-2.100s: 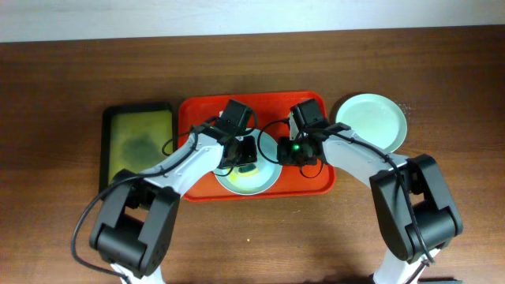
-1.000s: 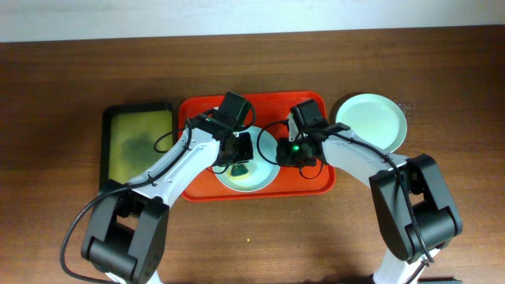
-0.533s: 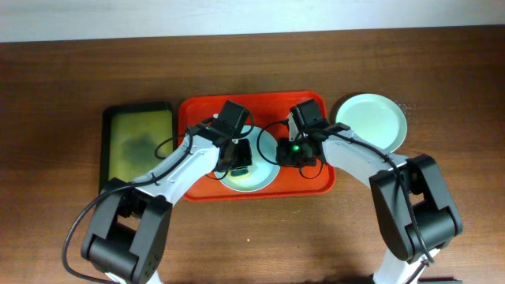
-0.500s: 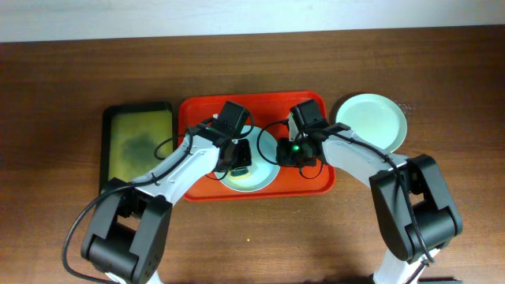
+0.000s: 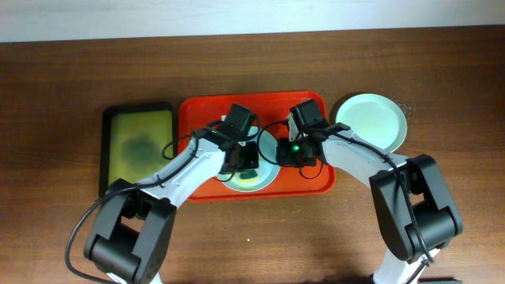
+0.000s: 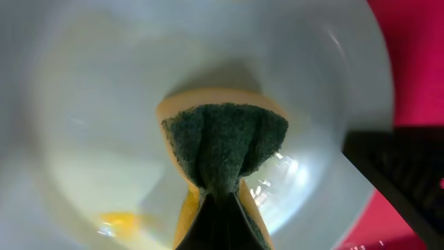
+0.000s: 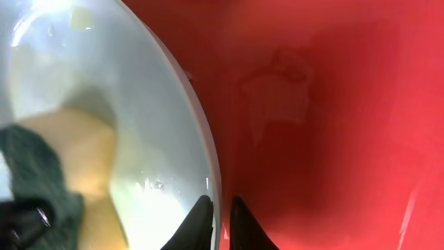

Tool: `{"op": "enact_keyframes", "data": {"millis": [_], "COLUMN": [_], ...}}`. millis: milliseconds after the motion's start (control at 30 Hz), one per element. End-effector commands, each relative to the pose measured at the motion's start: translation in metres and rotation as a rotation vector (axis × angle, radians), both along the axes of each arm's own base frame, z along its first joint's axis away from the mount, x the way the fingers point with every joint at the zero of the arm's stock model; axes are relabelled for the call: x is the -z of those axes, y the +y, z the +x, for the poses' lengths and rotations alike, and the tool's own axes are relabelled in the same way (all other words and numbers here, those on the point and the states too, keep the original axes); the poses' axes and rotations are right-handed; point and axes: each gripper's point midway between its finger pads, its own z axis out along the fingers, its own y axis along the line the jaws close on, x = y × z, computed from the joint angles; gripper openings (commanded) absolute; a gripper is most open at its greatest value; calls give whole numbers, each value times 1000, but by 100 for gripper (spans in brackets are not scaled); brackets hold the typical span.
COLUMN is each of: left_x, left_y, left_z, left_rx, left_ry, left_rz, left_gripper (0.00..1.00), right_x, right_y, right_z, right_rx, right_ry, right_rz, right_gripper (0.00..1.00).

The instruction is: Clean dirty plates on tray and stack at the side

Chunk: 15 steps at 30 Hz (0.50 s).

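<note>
The left hand (image 6: 220, 208) is clamped tight on a green-and-yellow sponge (image 6: 223, 139), pressing it into a smeared plate (image 6: 83, 104) lying on the red tray (image 5: 205, 114). The right hand (image 7: 220, 208) pinches that plate's rim, steadying it. This looks like the scrubbing step; next the sponge should sweep over the yellow smear (image 6: 118, 221).
</note>
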Motion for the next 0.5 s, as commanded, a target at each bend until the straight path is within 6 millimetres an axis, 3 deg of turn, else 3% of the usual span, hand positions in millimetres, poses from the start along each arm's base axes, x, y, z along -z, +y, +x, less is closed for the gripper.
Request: {"op": "enact_keyframes", "data": {"millis": [0,100,167,233,300,467], "left_x": [3,10,9,0,-12,-50], "left_y": [7,29,69,91,96,81], "left_z": [-5,-5,-2,6,15,39], "left_rx": [7,-22,-68,-101,-121,-153], "left_ry": [-15,-36,-84,-136,-180,-274], "left_rz": [73,185,395,507,548,476], "left_gripper": [0,0,0,0,0,0], "right_x": [10,10,10,10,10,10], "right_y": [-10,-10,-10,-10,-10,-11], "right_z": [0,0,0,0,-1,-1], "right_rx": [24,24,24,24,24,24], "right_ry": [15,15,16,17,19,21], "right_rz": [-42,-42,-43,-43,-44,-45], "right_gripper": [12,12,12,12,12,12]}}
